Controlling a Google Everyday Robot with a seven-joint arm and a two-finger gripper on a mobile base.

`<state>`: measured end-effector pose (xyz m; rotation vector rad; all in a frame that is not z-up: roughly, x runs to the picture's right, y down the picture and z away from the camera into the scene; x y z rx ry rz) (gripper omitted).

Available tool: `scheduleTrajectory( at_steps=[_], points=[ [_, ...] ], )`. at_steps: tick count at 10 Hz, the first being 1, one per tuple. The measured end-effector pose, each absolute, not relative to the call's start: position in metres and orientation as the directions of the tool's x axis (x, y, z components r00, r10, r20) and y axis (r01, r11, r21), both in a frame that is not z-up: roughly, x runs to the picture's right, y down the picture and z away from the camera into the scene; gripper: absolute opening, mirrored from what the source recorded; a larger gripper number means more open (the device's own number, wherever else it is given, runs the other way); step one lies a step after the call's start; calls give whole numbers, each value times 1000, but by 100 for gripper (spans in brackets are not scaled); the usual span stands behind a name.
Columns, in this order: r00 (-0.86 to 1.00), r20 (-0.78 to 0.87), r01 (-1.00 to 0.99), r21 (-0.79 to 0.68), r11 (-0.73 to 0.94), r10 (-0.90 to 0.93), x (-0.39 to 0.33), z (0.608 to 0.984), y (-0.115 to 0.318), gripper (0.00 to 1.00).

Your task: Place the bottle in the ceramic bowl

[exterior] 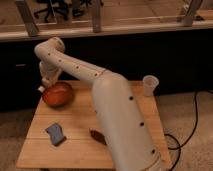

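I hold the gripper [44,86] over the ceramic bowl [57,94] at the counter's [80,131] far-left corner for release; jaws' state unclear.

- The ceramic bowl [58,94], glossy orange-red and shallow, sat upright at the counter's far left corner.
- The bottle could not be made out.
- The tool [44,88] hung at the bowl's left rim.

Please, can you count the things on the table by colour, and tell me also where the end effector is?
Orange-red: 1, the ceramic bowl
Translucent white: 1, the cup
Blue-grey: 1, the flat thing
Dark reddish-brown: 1, the oblong thing
Total: 4
The end effector is at the bowl's far left rim.
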<state>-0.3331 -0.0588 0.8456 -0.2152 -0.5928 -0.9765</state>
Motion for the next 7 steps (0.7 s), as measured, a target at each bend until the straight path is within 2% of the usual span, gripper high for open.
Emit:
scheduleTrajectory(
  at_steps=[7],
  points=[
    [345,614,867,82,492,-710,-354,857,-27,0]
  ],
)
